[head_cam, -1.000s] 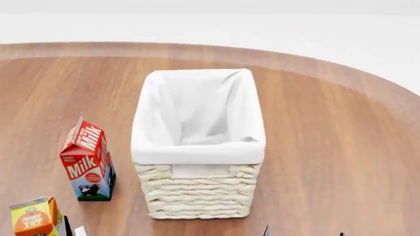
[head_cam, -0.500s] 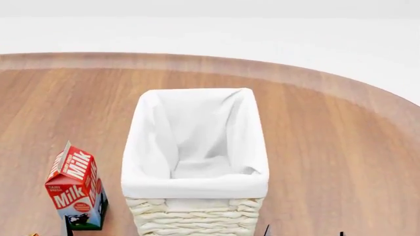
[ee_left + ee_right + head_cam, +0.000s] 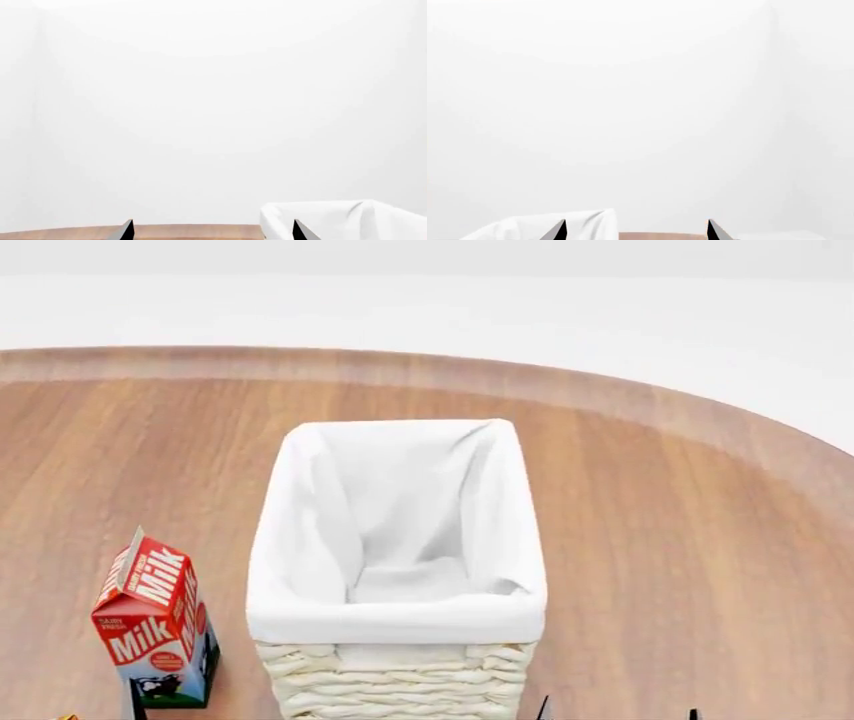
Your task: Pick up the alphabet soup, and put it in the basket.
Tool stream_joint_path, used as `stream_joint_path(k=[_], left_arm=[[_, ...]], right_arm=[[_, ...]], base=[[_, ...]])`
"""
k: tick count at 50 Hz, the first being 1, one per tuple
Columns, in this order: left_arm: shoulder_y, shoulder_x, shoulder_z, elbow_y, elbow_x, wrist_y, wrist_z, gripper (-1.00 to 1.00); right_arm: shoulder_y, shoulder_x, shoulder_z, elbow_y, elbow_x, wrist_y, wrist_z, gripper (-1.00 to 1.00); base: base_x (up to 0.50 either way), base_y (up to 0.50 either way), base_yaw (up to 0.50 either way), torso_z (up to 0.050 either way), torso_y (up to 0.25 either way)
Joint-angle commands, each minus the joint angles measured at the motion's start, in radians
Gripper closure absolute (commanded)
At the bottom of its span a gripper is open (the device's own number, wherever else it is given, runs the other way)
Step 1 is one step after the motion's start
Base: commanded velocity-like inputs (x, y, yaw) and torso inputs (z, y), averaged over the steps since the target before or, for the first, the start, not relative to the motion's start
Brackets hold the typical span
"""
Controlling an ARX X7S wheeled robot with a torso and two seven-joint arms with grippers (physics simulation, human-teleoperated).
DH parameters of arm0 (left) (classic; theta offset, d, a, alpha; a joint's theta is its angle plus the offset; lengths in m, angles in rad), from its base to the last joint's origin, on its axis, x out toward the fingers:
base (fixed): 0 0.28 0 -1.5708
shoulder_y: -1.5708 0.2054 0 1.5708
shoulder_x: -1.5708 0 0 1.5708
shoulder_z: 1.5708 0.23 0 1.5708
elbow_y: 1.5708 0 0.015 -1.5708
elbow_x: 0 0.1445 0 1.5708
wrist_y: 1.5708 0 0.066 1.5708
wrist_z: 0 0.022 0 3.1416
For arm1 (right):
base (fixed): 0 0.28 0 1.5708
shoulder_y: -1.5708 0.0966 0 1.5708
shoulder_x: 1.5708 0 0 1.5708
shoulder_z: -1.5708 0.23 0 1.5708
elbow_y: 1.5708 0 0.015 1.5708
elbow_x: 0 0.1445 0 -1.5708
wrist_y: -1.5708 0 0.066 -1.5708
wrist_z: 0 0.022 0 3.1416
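The alphabet soup is out of view in every frame. The cream wicker basket (image 3: 400,680) with its white cloth lining stands in the middle of the head view, and nothing shows inside it. My right gripper (image 3: 618,712) shows only as two dark fingertips at the bottom edge, just right of the basket's front. In the right wrist view it (image 3: 636,231) is open with nothing between the tips, and the basket's cloth rim (image 3: 527,226) lies beside one finger. My left gripper (image 3: 213,231) is open too, with the cloth rim (image 3: 340,220) behind one tip.
A red and white milk carton (image 3: 150,615) stands upright left of the basket, with one dark fingertip (image 3: 138,702) at its base. The round wooden table (image 3: 667,540) curves away behind the basket, with white floor beyond its edge.
Since a second ago the head view has shifted: basket and milk carton sit lower in the picture, and an orange carton at the bottom left has nearly dropped out. Nothing differs over the last half second.
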Motion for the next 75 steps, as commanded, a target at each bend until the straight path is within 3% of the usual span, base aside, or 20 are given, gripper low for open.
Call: stream_joint_path(k=[1,6,19,25,30,43,49,75], left_arm=[[-0.002,-0.004,0.002,0.001,-0.003,-0.004,-0.004,-1.0],[-0.005,-0.003,0.004,-0.003,-0.002,-0.007,-0.007,-1.0],[-0.012,-0.006,0.006,-0.006,-0.005,-0.015,-0.013,-1.0],[-0.016,-0.009,0.005,-0.005,-0.005,-0.032,-0.015,-1.0],[-0.013,-0.011,0.005,-0.001,-0.006,-0.028,-0.019,-1.0],[-0.008,-0.021,0.021,0.015,-0.033,-0.037,-0.003,-1.0],[-0.008,-0.023,0.023,0.016,-0.034,-0.04,-0.004,-1.0],[-0.019,-0.026,0.035,0.006,-0.03,-0.053,-0.009,-1.0]], right_arm=[[-0.001,0.049,-0.012,-0.027,0.087,0.036,-0.041,-1.0],[-0.006,0.139,-0.018,-0.072,0.228,0.081,-0.117,-1.0],[-0.05,0.272,-0.027,-0.183,0.326,0.178,-0.172,-1.0],[-0.05,0.383,-0.114,-0.192,0.335,0.228,-0.33,-1.0],[-0.015,0.443,-0.17,-0.161,0.456,0.28,-0.481,-1.0],[0.109,0.421,-0.204,0.006,0.589,0.275,-0.706,-1.0],[0.13,0.43,-0.247,0.041,0.535,0.248,-0.807,-1.0],[0.131,0.492,-0.402,-0.002,0.531,0.234,-1.136,-1.0]], base=[[0.0,0.0,0.0,0.0,0.0],[0.0,0.0,0.0,0.0,0.0],[0.0,0.0,0.0,0.0,0.0],[0.0,0.0,0.0,0.0,0.0],[0.0,0.0,0.0,0.0,0.0],[0.0,0.0,0.0,0.0,0.0],[0.0,0.0,0.0,0.0,0.0],[0.0,0.0,0.0,0.0,0.0]])
